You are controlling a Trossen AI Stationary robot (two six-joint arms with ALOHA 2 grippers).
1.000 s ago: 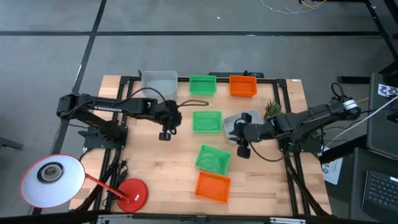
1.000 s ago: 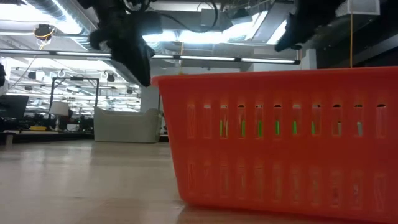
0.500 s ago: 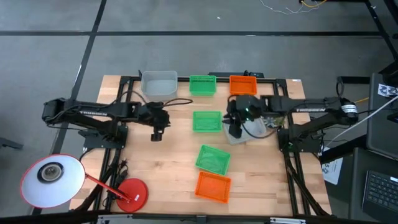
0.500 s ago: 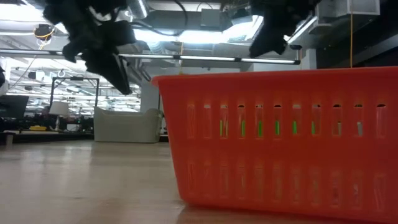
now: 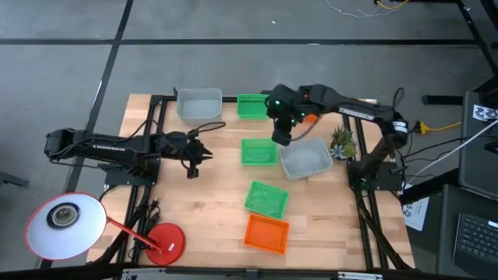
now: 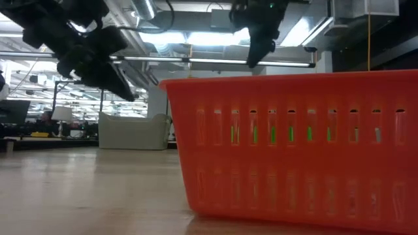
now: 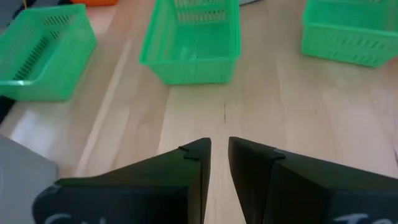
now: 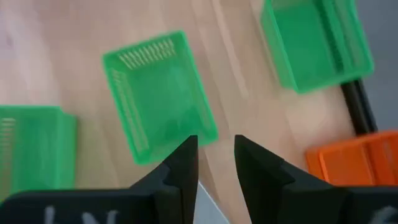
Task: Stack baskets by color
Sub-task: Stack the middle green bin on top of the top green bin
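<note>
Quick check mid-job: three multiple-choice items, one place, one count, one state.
1. Where is the nearest orange basket? A) inside a green basket B) at the table's near edge C) off the table
2. How many green baskets lie unstacked? A) one B) two C) three
3. The right gripper is: A) shut on a green basket B) open, empty C) shut on an orange basket
Answers: B, a green one lies just behind it; C, two more lie apart; B, only wood and part of the grey bin show between its fingers.
</note>
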